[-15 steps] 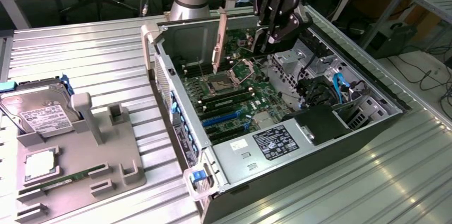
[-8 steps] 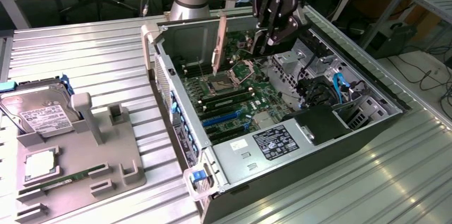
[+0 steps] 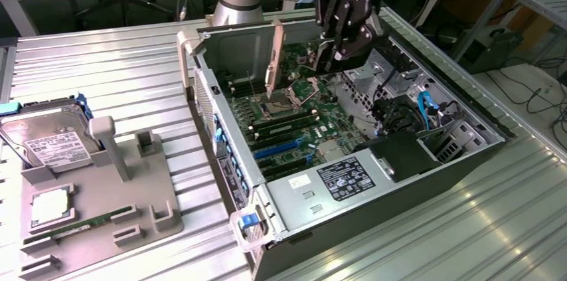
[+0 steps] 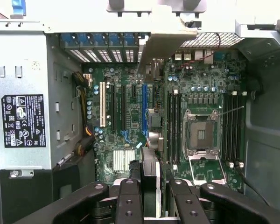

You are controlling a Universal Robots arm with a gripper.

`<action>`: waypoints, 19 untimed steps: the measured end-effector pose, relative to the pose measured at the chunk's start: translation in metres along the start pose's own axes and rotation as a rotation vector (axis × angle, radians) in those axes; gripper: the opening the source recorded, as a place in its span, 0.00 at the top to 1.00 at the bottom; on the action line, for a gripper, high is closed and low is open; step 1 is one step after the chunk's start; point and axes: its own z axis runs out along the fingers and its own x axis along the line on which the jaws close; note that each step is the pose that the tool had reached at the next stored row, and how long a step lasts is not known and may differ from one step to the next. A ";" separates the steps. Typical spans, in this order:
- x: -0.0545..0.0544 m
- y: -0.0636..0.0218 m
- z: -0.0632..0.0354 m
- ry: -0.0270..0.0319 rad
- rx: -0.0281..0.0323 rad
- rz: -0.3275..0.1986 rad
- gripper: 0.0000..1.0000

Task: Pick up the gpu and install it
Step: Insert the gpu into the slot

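Grey parts fixture [image 3: 133,214], well off from gripper [image 3: 339,55]: hard drive [image 3: 44,138] parked upright in slot. Open computer case [image 3: 461,161] directly beneath gripper, laid on side, motherboard [image 4: 130,116] exposed for access. Gripper: partly closed, clamped on gpu [image 3: 277,55], carried edge-on above the slots.

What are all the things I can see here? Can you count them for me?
table: one, silver, under everything
computer case: one, black, open, on the table
motherboard: one, green, inside the case
power supply: one, silver, inside the case
holder: one, grey, exterior view's left
hard drive: one, silver, in the holder
RAM stick: one, green, in the holder
gpu: one, dark, above the motherboard
gripper: one, black, shut on the gpu
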 end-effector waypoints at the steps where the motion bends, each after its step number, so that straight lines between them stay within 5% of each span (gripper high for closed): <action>1: 0.000 0.0000 0.0005 0.0001 0.0000 0.000 0.72; 19: 0.000 -0.0002 0.0112 0.0001 -0.0001 -0.005 0.72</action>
